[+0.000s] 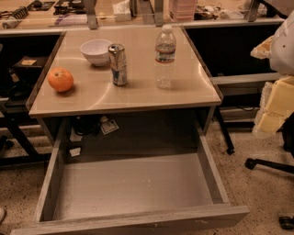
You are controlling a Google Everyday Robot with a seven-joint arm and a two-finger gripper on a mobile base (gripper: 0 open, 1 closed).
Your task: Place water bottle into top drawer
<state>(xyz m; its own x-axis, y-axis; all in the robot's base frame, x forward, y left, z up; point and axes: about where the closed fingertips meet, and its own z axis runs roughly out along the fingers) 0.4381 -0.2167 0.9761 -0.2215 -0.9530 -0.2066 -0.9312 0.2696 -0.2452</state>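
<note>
The water bottle (165,56) is clear ribbed plastic with a white cap and a dark red-and-white label. It stands upright on the tabletop (138,94), right of centre. The top drawer (133,188) is pulled fully open below the table's front edge. Its pale grey floor has a few small items at the back left and its flat front panel (138,223) runs along the bottom of the view. My gripper is in view. A white rounded shape (282,43) at the right edge is part of my arm.
A silver-blue drink can (118,64) stands left of the bottle. A white bowl (96,50) sits behind the can, and an orange (60,79) lies at the left. My gripper's yellow fingers and a chair base (271,164) are at the right. A cluttered bench (138,11) runs behind.
</note>
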